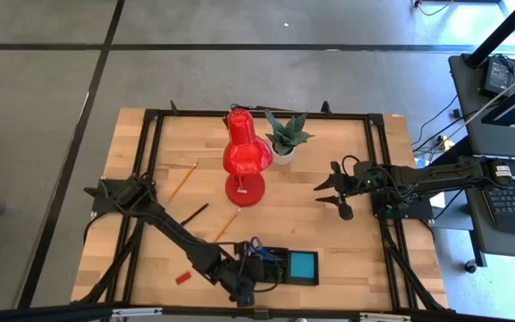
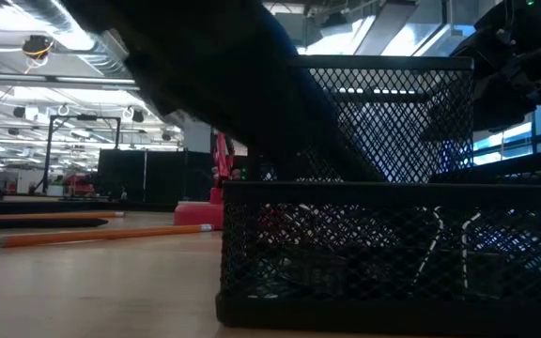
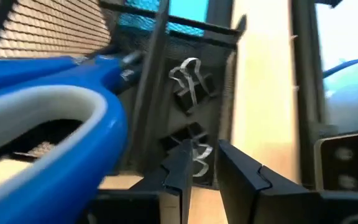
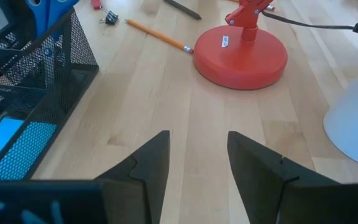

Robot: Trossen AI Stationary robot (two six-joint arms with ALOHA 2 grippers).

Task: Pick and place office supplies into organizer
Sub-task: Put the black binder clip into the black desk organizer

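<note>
Scissors [image 3: 48, 99] are already standing in the organizer [image 1: 271, 266], just beside the left end effector [image 3: 204, 163], which is being held released, grasping nothing, above two binder clips [image 3: 190, 81]. Placing appears finished; an orange pencil [image 4: 157, 35] probably needs fetching next. Right end effector [image 4: 197, 155] is waiting released, beyond the lamp [image 1: 245, 156].

From overhead I'm looking straight down on the whole table [image 1: 329, 224]. My low camera sits level, hard against the mesh organizer [image 2: 393, 249]. Left wrist peers closely into that organizer [image 3: 191, 93]; right wrist, farther off, faces the lamp [image 4: 241, 53] and organizer [image 4: 30, 81].
</note>
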